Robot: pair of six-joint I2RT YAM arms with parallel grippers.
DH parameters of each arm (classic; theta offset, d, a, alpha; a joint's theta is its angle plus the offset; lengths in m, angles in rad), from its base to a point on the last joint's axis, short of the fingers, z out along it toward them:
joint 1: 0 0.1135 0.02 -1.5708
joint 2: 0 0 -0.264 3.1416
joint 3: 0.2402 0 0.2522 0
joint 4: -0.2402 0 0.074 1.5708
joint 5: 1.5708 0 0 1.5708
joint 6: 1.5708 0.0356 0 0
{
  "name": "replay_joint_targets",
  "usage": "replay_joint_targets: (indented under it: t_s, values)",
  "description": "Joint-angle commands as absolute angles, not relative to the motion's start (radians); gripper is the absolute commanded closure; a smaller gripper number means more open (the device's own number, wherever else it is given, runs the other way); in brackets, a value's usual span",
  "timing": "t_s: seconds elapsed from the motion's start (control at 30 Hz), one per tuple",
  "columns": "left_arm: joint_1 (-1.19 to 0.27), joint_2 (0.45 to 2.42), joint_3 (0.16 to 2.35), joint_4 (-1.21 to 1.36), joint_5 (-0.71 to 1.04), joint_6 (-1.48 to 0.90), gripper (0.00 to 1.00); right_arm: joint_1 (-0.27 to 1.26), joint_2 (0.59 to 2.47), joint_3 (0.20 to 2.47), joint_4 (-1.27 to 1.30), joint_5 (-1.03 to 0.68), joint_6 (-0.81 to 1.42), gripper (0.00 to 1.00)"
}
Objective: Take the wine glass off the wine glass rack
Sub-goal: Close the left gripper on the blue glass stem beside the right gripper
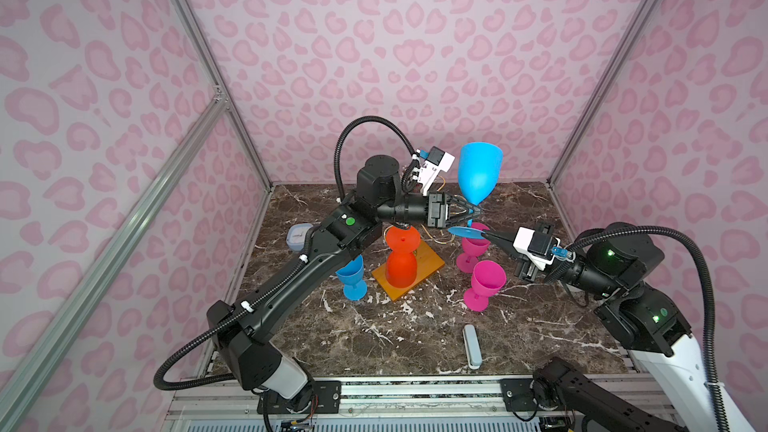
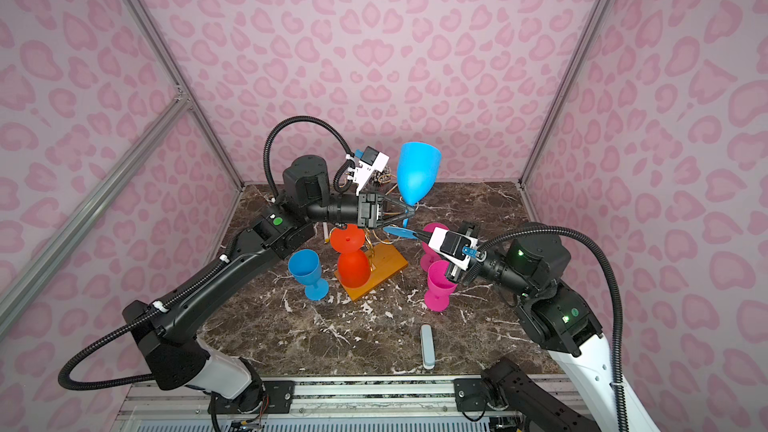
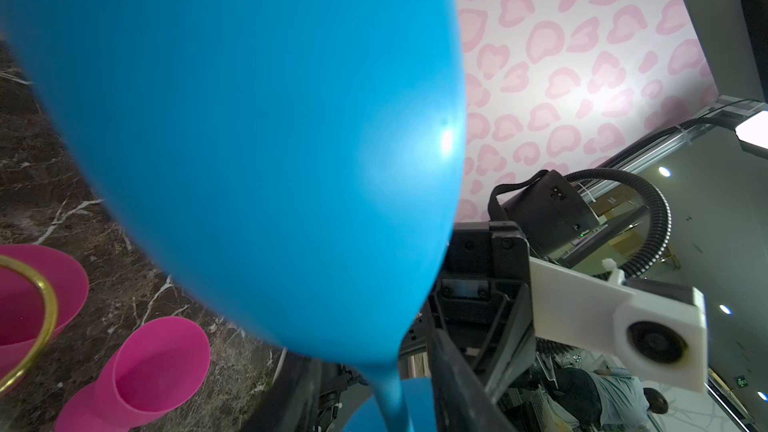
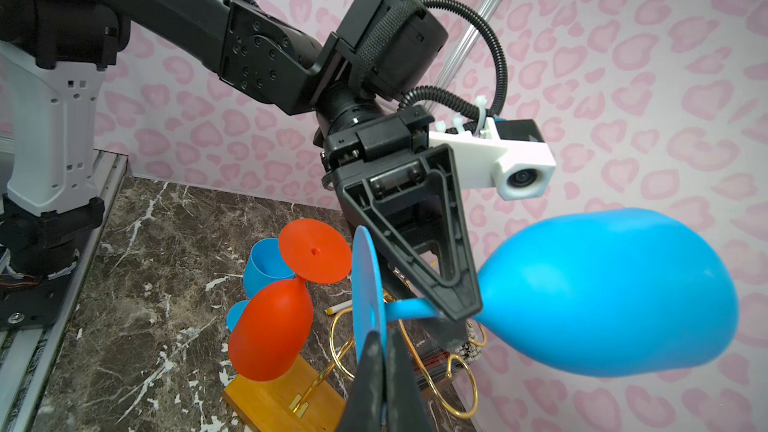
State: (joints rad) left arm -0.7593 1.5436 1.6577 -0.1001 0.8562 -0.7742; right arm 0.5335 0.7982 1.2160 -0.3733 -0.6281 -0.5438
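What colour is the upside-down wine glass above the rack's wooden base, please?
The upside-down wine glass is orange-red; the right wrist view shows it best.

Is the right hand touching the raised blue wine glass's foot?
Touching. Right wrist view: the right hand pinches the raised blue wine glass by its foot disc.

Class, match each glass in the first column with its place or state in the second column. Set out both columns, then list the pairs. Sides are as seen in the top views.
Things
1. tall blue wine glass
2. red wine glass
3. short blue glass
4. nearer pink glass

Places or states
A. standing on the table, right of the wine glass rack
B. hanging upside down on the rack
C. raised in the air, its foot pinched by the right gripper
D. standing on the table, left of the rack's wooden base

Pairs: 1-C, 2-B, 3-D, 4-A
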Motion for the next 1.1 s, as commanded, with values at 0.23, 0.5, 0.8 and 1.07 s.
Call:
replay_joint_targets:
  t_s: [0.23,0.5,0.8,1.07]
  values:
    - [-0.761,1.549,1.663,-0.060,0.880,-0.783,0.75,0.573,0.788,1.220,-0.394,-0.552,-0.644,1.00]
    - [-0.765,1.555,1.667,-0.057,0.889,-0.793,0.87,0.594,0.777,1.218,-0.414,-0.515,-0.708,1.00]
    - [-0.776,1.570,1.681,-0.064,0.908,-0.781,0.96,0.598,0.775,1.219,-0.422,-0.500,-0.729,1.00]
    - [-0.776,1.524,1.681,-0.080,0.797,-0.697,0.96,0.598,0.733,1.170,-0.344,-0.460,-0.665,0.70]
